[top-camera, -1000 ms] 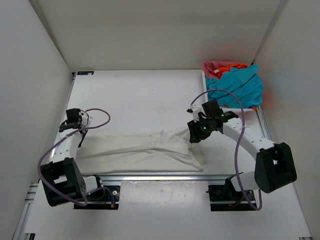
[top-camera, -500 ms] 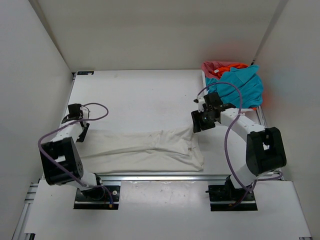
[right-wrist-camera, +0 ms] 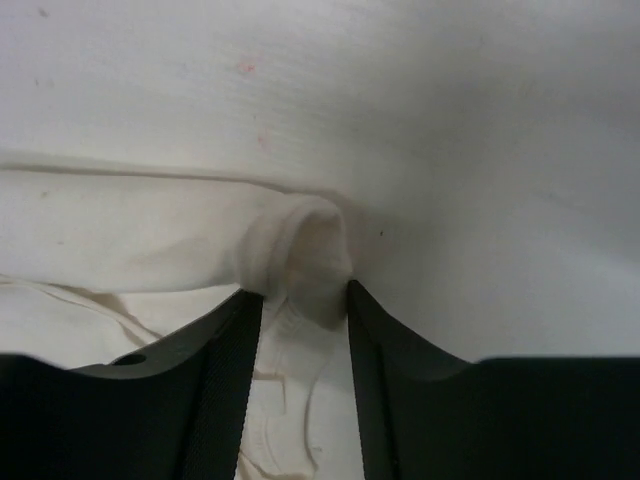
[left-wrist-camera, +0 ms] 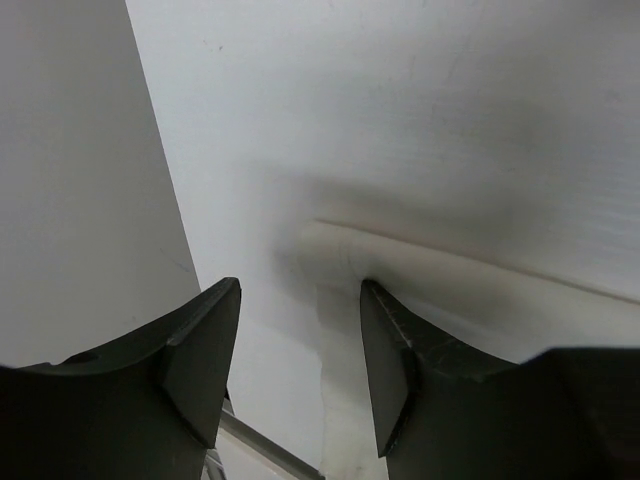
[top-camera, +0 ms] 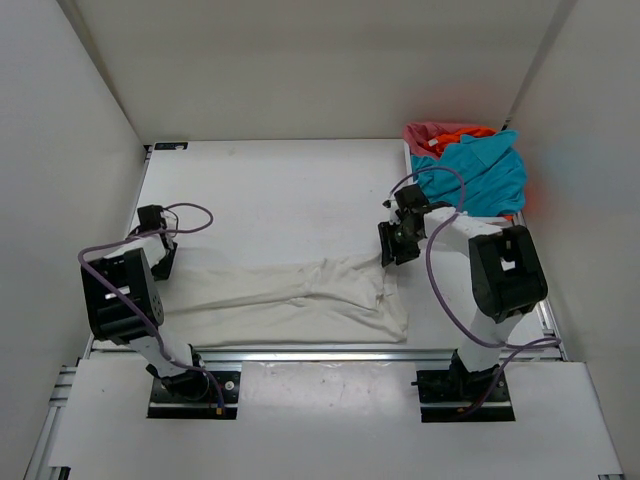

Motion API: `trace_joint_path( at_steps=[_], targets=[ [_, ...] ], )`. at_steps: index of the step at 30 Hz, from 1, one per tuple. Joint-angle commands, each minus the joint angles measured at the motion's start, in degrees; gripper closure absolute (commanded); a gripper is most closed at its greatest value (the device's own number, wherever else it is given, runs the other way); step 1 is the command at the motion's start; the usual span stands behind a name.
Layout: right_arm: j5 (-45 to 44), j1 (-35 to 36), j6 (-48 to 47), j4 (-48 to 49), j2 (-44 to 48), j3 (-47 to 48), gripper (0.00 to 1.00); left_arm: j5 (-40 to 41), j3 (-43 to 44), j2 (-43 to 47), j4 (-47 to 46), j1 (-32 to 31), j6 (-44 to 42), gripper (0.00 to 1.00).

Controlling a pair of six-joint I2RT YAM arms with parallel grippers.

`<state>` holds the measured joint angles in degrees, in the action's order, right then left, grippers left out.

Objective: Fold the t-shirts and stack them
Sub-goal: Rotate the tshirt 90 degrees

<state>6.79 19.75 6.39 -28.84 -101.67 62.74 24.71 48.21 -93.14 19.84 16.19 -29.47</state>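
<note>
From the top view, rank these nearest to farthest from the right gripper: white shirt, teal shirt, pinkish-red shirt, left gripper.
1. white shirt: its corner is at the right gripper fingertips
2. teal shirt: far right
3. pinkish-red shirt: far right corner, behind the teal
4. left gripper: opposite side, left

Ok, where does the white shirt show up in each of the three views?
Top external: white shirt lies flattened across the near part of the table, running left to right.
Left wrist: its edge and corner cross the lower right, just past the open left pincer.
Right wrist: it fills the lower left, a rounded fold between the fingers of the right pincer.
Shared landmark: the bare white table beyond the shirt in every view.
</note>
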Motion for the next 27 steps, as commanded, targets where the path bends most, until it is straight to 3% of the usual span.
trace_joint_path(
  at_steps=[1, 4, 6, 10, 14, 15, 16, 17, 18, 19, 22, 27],
  targets=[
    [-1.4, -0.3, 1.3, 0.1, -2.6, 3.6, 0.57, 0.1, 1.9, -1.4, -0.8, -0.6, 2.7, 0.39],
    [-0.3, 0.5, 1.3, 0.7, -5.0, 6.0, 0.87, -0.7, 2.1, -1.3, 1.2, 1.8, 4.2, 0.43],
    [0.7, 1.2, 1.3, 0.6, -7.2, 8.9, 0.99, -1.7, 2.3, -0.4, 2.9, 3.9, 4.8, 0.43],
    [-0.4, 1.3, 0.9, 1.2, -12.8, 17.7, 1.00, -1.9, 3.5, 0.8, 5.6, 7.3, 4.3, 0.42],
    [-6.6, 1.7, 0.4, 0.7, -25.3, 38.5, 0.99, -1.5, 4.3, 0.7, 7.7, 8.9, 4.6, 0.40],
    [-8.7, 2.0, 0.1, -0.4, -29.6, 45.9, 0.93, -1.2, 4.8, 0.3, 8.3, 8.9, 4.7, 0.40],
    [-11.2, 2.8, -0.7, -1.8, -32.1, 49.5, 0.75, -1.4, 5.4, 0.2, 8.9, 8.2, 4.9, 0.39],
    [-12.7, 3.3, -1.6, -4.4, -35.8, 56.5, 0.65, -1.5, 5.8, 0.1, 9.7, 7.8, 5.6, 0.39],
    [-13.0, 4.4, -1.2, -5.9, -38.5, 61.5, 0.48, -1.6, 6.4, -0.2, 10.3, 6.9, 5.7, 0.39],
    [-14.3, 4.4, -0.5, -7.5, -39.0, 62.7, 0.38, -1.9, 7.2, -0.1, 10.7, 6.5, 6.0, 0.39],
    [-15.0, 5.0, 0.3, -4.7, -36.2, 58.1, 0.22, -2.1, 9.4, -0.5, 11.6, 5.4, 6.8, 0.38],
    [-16.1, 3.6, -0.1, -3.7, -27.8, 47.0, 0.17, -5.5, 11.6, 0.2, 13.1, 6.1, 8.4, 0.36]
  ],
)
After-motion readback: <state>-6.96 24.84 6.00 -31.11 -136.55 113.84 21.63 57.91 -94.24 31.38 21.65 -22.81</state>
